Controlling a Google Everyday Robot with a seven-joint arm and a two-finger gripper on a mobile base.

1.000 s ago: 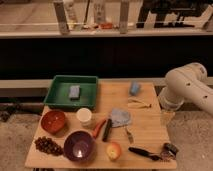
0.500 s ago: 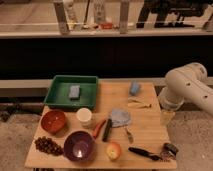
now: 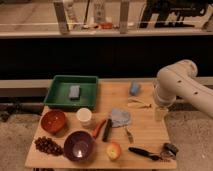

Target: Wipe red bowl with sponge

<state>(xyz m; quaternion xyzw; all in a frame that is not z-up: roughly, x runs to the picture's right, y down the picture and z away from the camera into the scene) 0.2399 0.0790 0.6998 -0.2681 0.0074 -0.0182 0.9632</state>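
Sponge (image 3: 74,92) in tray (image 3: 59,98), bowl (image 3: 53,120) just below it; gripper (image 3: 161,113) at table's (image 3: 145,134) right edge, grip unclear, can't tell.

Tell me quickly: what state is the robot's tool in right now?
Tool, hanging over the table's right edge: open or closed cannot be told.

tool (image 3: 161,114) blurred under arm (image 3: 176,85), arm cropped right
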